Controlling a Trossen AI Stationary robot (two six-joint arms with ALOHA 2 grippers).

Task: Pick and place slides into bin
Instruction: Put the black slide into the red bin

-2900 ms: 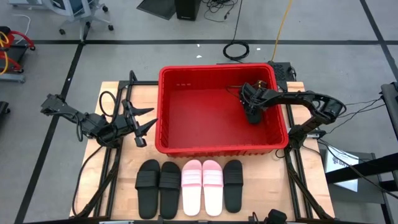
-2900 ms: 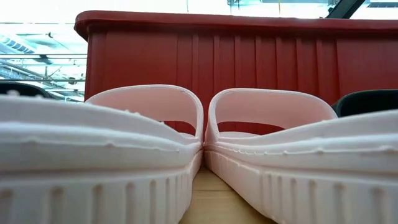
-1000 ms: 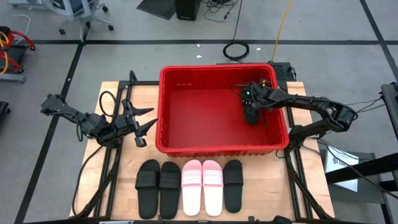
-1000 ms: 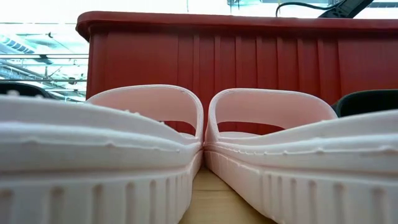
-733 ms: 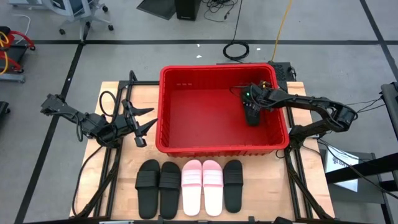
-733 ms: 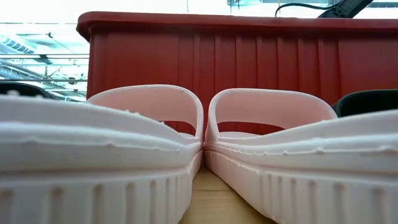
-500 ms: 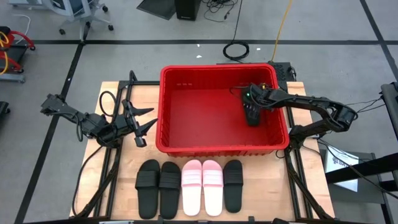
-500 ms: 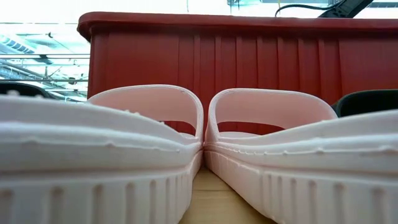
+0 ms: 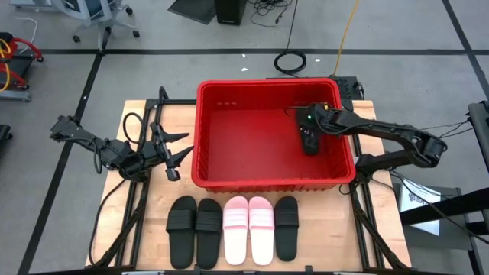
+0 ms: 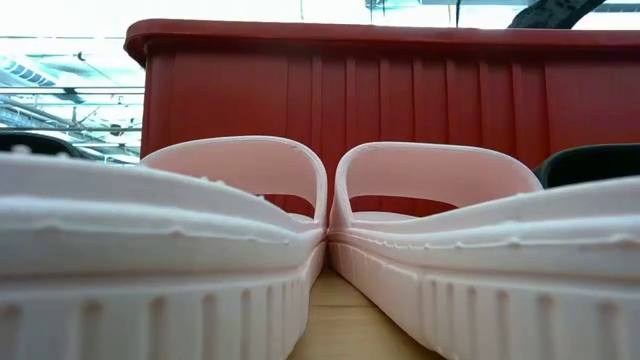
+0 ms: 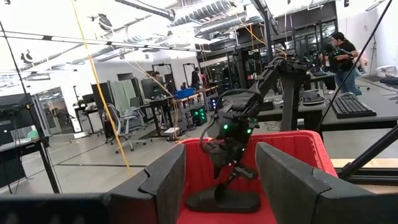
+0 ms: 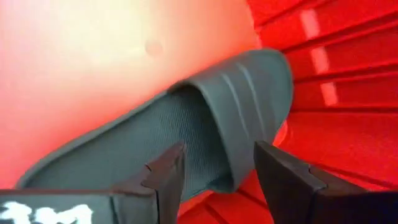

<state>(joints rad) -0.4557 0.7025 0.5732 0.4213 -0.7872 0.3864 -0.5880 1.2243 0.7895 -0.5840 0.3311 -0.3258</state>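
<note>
The red bin (image 9: 200, 134) stands mid-table. One black slide (image 9: 309, 143) lies sole-down on the bin's floor by its right wall (image 12: 217, 106). My right gripper (image 12: 217, 162) hovers open just above that slide's strap, reaching in from the table's right. A row of slides rests on the table in front of the bin: two black (image 9: 182, 229) (image 9: 208, 228), two pink (image 9: 235, 228) (image 9: 260, 228), one black (image 9: 286, 226). My left gripper (image 9: 183, 147) waits open at the bin's left, pointing at it.
The low view is filled by the two pink slides (image 10: 240, 170) (image 10: 440, 175) with the bin's ribbed wall (image 10: 350, 90) behind them. The rest of the bin's floor (image 9: 244, 141) is bare. People and desks show far beyond the table in the left wrist view.
My right arm has risen a little and drawn slightly toward the table's far right, its gripper staying over the black slide. The slide lies still on the bin's floor.
</note>
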